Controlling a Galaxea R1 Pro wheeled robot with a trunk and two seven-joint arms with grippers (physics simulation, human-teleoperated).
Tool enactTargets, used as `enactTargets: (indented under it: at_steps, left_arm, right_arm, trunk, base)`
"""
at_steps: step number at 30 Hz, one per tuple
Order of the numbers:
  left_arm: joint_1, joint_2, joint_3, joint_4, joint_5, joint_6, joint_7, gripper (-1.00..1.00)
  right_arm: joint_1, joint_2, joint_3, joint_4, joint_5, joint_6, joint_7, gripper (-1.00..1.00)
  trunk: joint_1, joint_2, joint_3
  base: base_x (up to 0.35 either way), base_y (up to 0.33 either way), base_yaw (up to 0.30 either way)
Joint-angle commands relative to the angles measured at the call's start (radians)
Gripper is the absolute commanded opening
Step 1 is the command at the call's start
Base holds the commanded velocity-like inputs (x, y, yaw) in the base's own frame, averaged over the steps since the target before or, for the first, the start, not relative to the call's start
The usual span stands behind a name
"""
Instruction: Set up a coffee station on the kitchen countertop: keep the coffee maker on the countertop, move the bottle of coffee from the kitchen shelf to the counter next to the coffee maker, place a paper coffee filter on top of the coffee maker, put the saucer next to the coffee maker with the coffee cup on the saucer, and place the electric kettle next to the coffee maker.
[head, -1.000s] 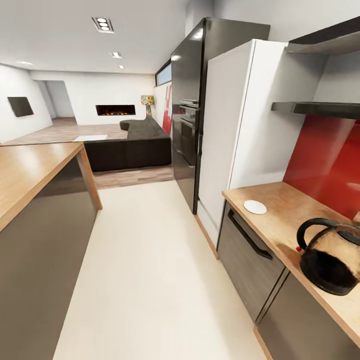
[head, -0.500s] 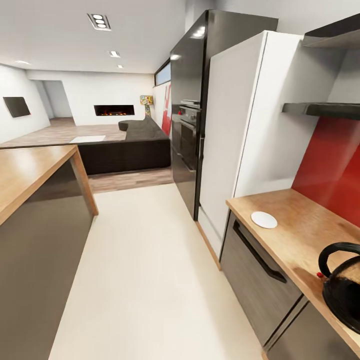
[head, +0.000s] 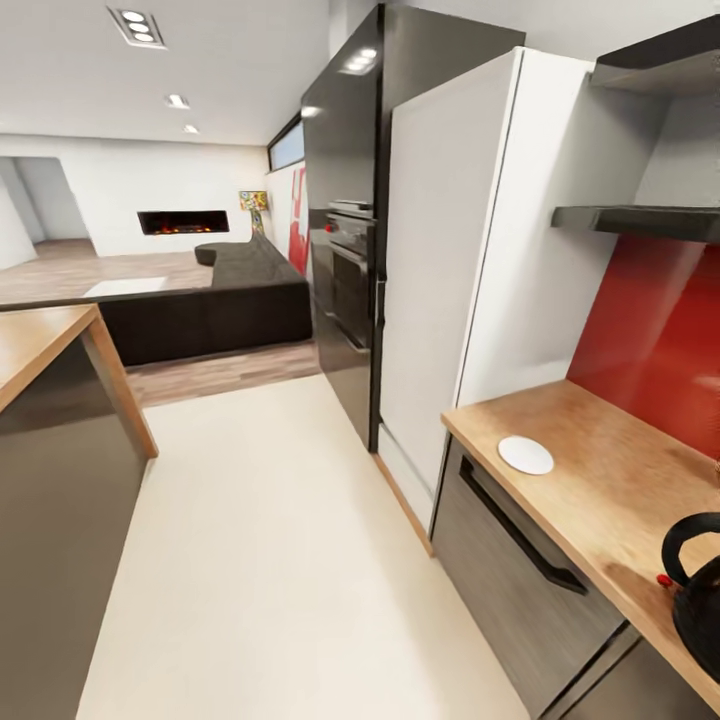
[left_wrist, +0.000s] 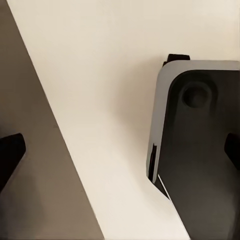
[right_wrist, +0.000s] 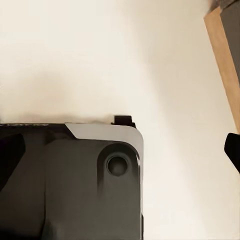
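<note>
Black kettle: electric kettle (head: 698, 585) stands on the wooden countertop (head: 600, 480) at the near right edge of the head view; it shows less than half a second ago, because the camera has moved forward.
Saucer: white saucer (head: 526, 455) lies flat on the same countertop, further away, well apart from the kettle.
Grippers: left gripper (left_wrist: 120, 150) and right gripper (right_wrist: 120, 150) both hang spread wide over the pale floor (head: 270, 540), holding nothing.
Far: white fridge (head: 450, 250), then black oven tower (head: 345, 270), then sofa (head: 210, 300).
</note>
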Motion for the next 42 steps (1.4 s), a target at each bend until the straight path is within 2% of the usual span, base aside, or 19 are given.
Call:
enactTargets:
  at_steps: [1, 7, 15, 21, 34, 42]
  left_arm:
    - [-0.001, 0.000, 0.007, 0.000, -0.010, -0.002, 0.000, 1.00]
    - [0.000, 0.000, 0.004, 0.001, -0.015, 0.002, 0.003, 1.00]
    - [0.002, 0.005, -0.033, 0.010, -0.045, 0.010, 0.009, 1.00]
    - [0.006, 0.004, -0.036, 0.011, -0.051, 0.010, 0.009, 1.00]
    - [0.012, 0.004, -0.037, 0.011, -0.052, 0.011, 0.009, 1.00]
    - [0.012, 0.003, -0.037, 0.011, -0.052, 0.010, 0.009, 1.00]
  right_arm:
    - [-0.001, 0.000, 0.008, 0.002, -0.009, -0.004, 0.001, 1.00]
    - [-0.001, 0.004, 0.012, 0.012, -0.007, -0.004, 0.003, 1.00]
    - [-0.001, 0.000, 0.014, 0.103, -0.004, -0.004, 0.003, 1.00]
    - [-0.001, 0.002, 0.014, 0.109, -0.004, -0.004, 0.003, 1.00]
    - [-0.001, 0.004, 0.014, 0.110, -0.006, -0.004, 0.000, 1.00]
    - [-0.001, 0.002, 0.013, 0.110, -0.006, -0.004, 0.002, 1.00]
  trunk:
    - [0.001, -0.002, -0.002]
    - [0.001, -0.002, -0.002]
    - [0.001, -0.002, -0.001]
    - [0.001, -0.002, 0.000]
    - [0.001, -0.002, 0.001]
    - [0.001, -0.002, 0.001]
  base:
    - [0.312, 0.197, -0.264]
    - [0.311, 0.198, -0.264]
    - [0.310, 0.200, -0.264]
    - [0.309, 0.187, -0.208]
    - [0.306, 0.160, -0.021]
    - [0.284, 0.215, -0.210]
